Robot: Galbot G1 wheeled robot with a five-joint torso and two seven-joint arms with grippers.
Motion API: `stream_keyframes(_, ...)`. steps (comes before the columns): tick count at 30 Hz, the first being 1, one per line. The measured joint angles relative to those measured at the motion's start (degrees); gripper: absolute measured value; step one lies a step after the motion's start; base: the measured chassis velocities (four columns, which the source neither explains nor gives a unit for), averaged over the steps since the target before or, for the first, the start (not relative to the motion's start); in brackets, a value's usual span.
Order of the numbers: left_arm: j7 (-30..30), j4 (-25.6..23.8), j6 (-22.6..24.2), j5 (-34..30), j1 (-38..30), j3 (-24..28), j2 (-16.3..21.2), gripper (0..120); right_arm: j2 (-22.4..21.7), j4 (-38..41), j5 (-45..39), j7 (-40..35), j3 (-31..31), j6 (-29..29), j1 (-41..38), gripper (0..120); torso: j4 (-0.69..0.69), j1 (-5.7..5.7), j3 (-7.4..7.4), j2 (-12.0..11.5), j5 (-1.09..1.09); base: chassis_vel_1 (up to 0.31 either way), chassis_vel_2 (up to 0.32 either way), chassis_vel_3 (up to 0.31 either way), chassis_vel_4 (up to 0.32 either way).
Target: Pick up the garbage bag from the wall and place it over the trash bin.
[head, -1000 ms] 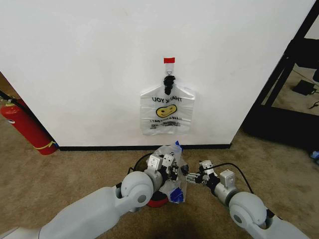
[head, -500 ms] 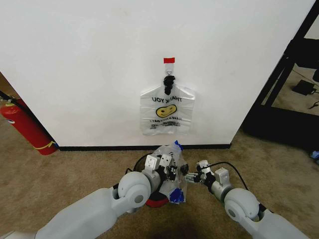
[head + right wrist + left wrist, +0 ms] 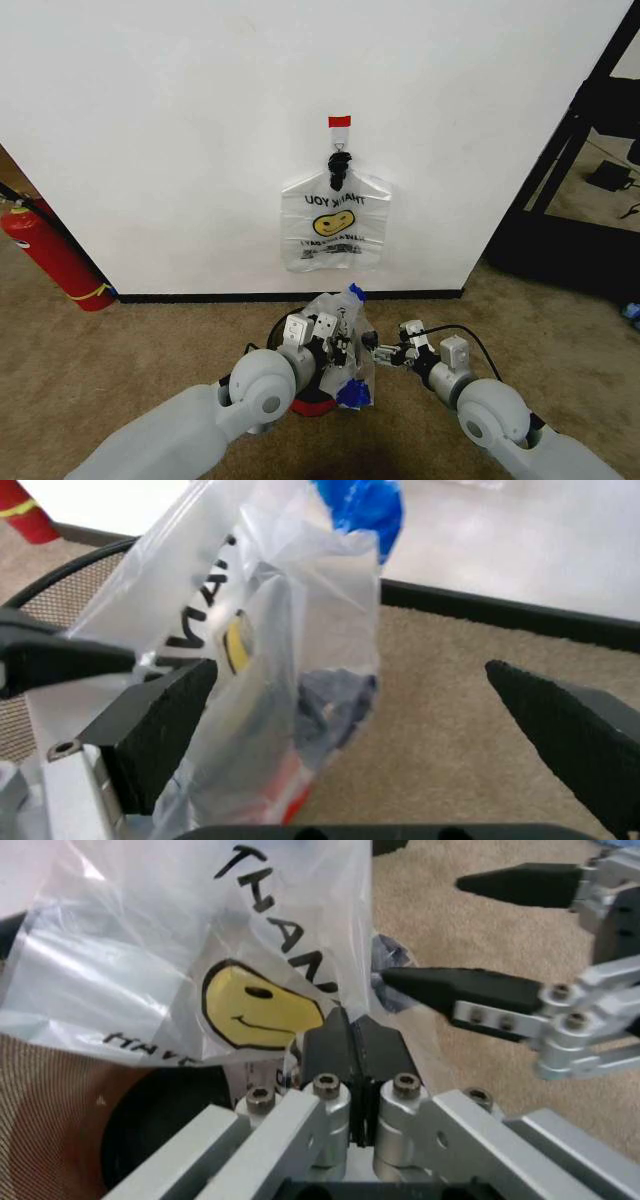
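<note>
"THAN" above a smiley on the garbage bag (image 3: 200,952), mirrored "THANK YOU" on the hanging bag (image 3: 335,232)

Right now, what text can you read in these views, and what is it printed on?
"THANK YOU", seen mirrored: on the bag hanging on the wall, above its smiley; the smaller lines below are too small to read.
"THAN...", the rest hidden by folds: on the garbage bag pinched by the shut left gripper; the small line under its smiley is unreadable.
The open right gripper carries no text.

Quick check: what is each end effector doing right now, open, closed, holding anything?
Left end effector: closed, pinching the garbage bag over the trash bin.
Right end effector: open, holding nothing, one finger against the bag's side.
</note>
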State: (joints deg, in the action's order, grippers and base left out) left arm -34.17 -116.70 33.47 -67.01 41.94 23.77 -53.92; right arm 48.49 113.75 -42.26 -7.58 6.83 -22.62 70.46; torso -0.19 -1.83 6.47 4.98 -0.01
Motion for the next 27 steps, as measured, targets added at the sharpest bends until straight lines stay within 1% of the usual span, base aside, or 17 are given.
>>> stream_keyframes(2,0.0,0.0,0.0,0.0,0.2,0.0,0.0,0,0.0,0.0,-0.1,0.2,-0.1,0.0,0.0,100,0.0,0.0,0.0,0.0,0.01,0.0,0.0,0.0,0.0)
stream_keyframes(6,-0.5,-0.5,0.0,0.2,1.0,0.1,0.1,0,2.5,-2.6,-0.6,1.5,-2.4,-0.4,-2.5,100,0.01,0.0,0.0,0.0,0.01,0.0,0.0,0.0,0.0)
stream_keyframes(12,-0.5,-0.7,0.1,0.1,0.7,0.1,0.3,0,3.5,-5.0,-0.8,1.6,-4.3,-1.3,-4.8,100,0.01,0.0,0.0,0.0,0.0,0.0,0.0,0.0,0.0)
stream_keyframes(18,-0.5,-0.7,0.1,-0.1,0.7,-0.3,0.5,0,3.9,-7.6,-1.5,1.5,-4.3,-1.5,-5.4,100,0.0,0.0,0.0,0.0,0.01,0.0,0.0,0.0,0.0)
stream_keyframes(27,-0.5,-1.3,0.1,-0.3,1.1,-0.7,0.7,0,4.3,-8.8,-2.9,1.1,-4.2,-1.8,-5.3,100,0.01,0.0,0.0,0.0,0.01,0.0,0.0,0.0,0.0)
